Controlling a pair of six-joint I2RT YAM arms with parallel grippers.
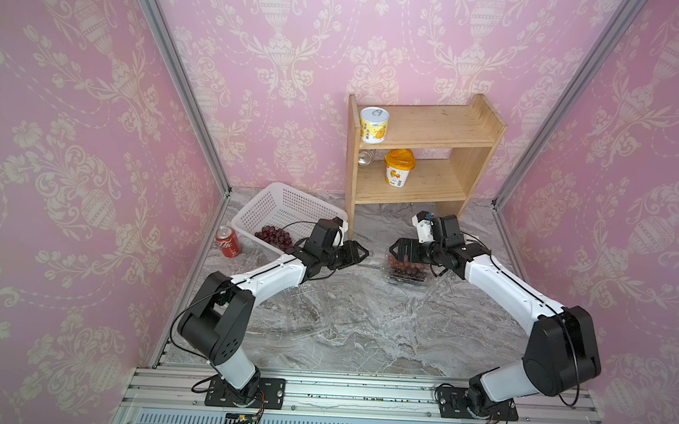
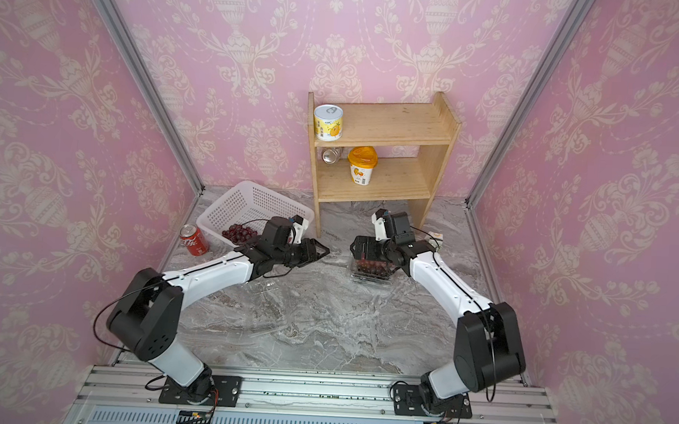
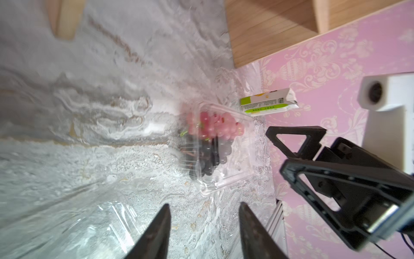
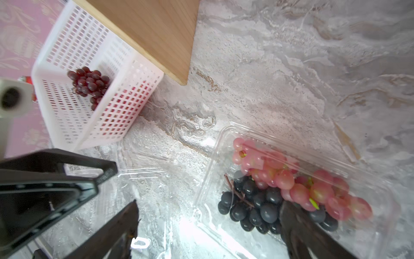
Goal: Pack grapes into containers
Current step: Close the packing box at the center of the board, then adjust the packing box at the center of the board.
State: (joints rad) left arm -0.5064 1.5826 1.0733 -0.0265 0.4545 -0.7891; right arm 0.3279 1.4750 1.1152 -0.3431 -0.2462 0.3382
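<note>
The dark red bunch [image 4: 89,84] lying in the white basket [image 4: 112,121] looks light and soft. Its smooth skins are likely to slip or split under a hard squeeze, so I would pinch the stem or cradle the cluster loosely. Its berries are round, glossy and tightly packed. 1 pink bunch [image 4: 291,177] and 1 black bunch [image 4: 257,206] already lie in the clear box [image 4: 224,143] on the desk [image 1: 364,322], and an empty box [image 3: 107,215] sits nearby. The left fingers [image 3: 156,233] stand apart, holding nothing. The right fingers [image 4: 300,226] are spread wide over the clear box, also empty.
</note>
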